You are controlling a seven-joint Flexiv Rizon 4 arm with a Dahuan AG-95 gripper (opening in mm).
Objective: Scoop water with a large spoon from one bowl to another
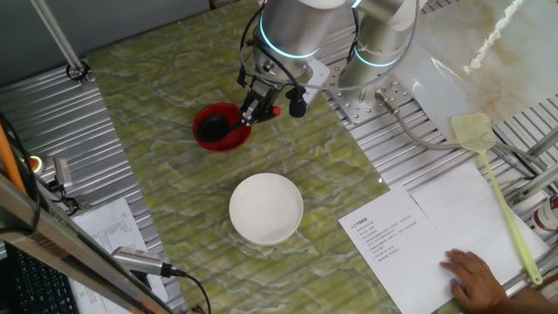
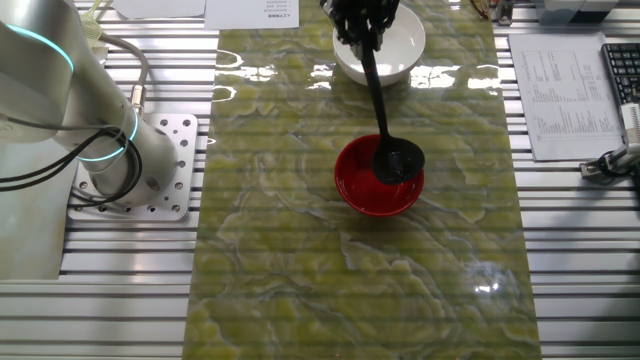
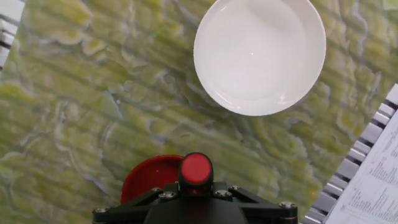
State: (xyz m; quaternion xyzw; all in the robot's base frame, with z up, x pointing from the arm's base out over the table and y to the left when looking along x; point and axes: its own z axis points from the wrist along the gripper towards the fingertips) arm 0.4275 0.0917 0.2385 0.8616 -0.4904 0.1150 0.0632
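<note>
Over the red bowl (image 2: 378, 178), gripper (image 1: 258, 106) apparently clamps ladle (image 2: 398, 160).

Print on the paper sheets (image 1: 390, 235) unreadable

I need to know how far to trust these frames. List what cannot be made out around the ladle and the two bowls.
- Hand view: the gripper body hides most of the red bowl; of the ladle only the red handle tip shows.
- Fixed views: any water in the ladle's cup, black against red, is unreadable.
- White bowl: a water level is too faint to judge in any view.
- Gripper: the fingers' hold on the handle is too small to resolve.
</note>
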